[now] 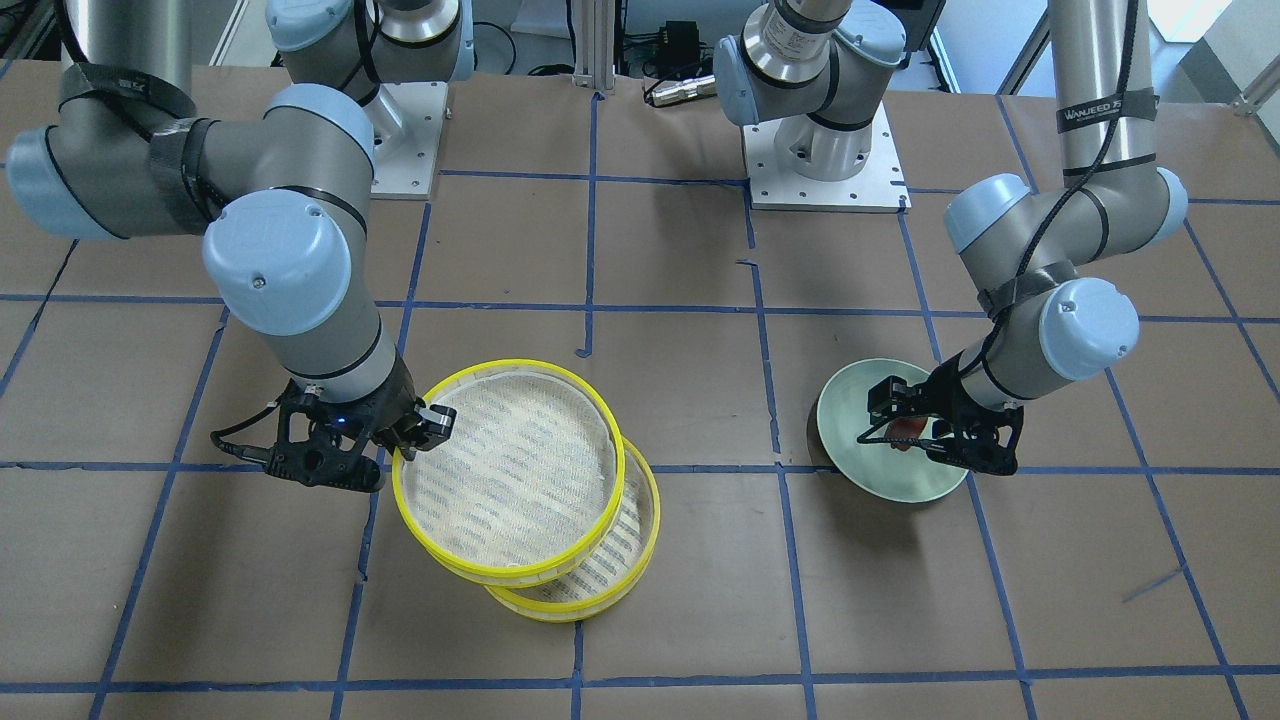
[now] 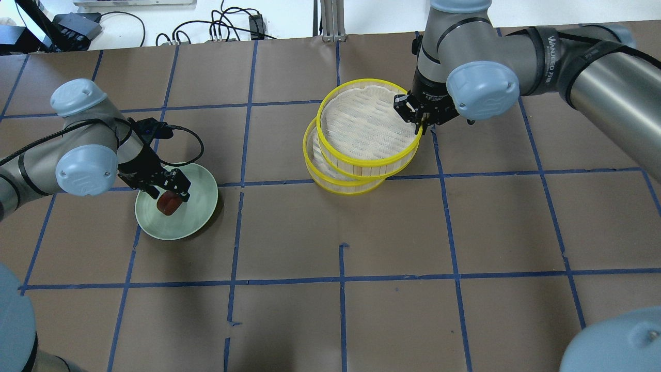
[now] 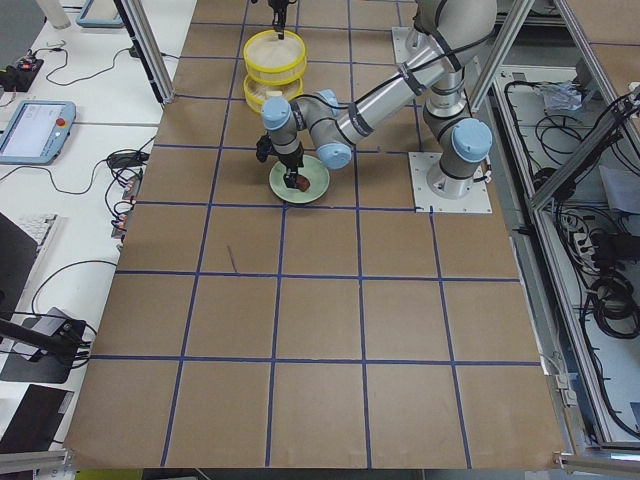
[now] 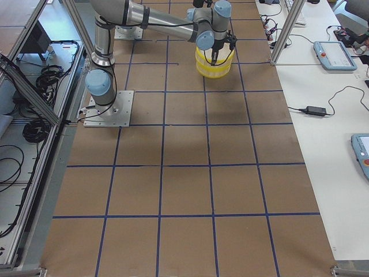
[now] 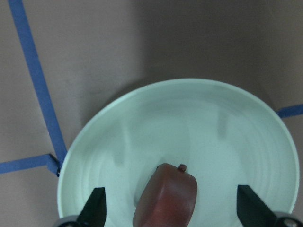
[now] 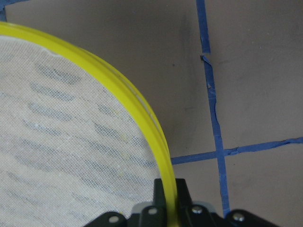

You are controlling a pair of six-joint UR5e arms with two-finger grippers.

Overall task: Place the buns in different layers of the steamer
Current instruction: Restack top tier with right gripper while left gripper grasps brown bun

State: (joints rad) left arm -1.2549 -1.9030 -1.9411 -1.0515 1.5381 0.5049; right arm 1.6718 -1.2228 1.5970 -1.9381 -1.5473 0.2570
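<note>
Bun, the dark reddish-brown one, sits on the pale green plate at the left of the overhead view, a little toward the plate's left side. It is small and rounded, smooth and slightly glossy, with a tiny dark nub at its top end in the left wrist view. The left gripper hangs over it with its fingers spread wide, one on each side of the bun and neither touching it. No white bun can be made out in any view.

The only readable writing is "WANJEED" in white on a black strap round the left arm; a like strap on the right arm shows the same word in the overhead view.

The plate's rim lies just beside a crossing of blue tape, with bare brown table all round it and a wide free stretch between it and the steamer.

Farther off and to the right in the overhead view, the upper steamer layer is held up tilted and shifted off centre above the lower layer, so a crescent of the lower one's mesh shows. Both have bright yellow rims and pale striped mesh. The right gripper is pinched onto the upper layer's rim at its right edge.
</note>
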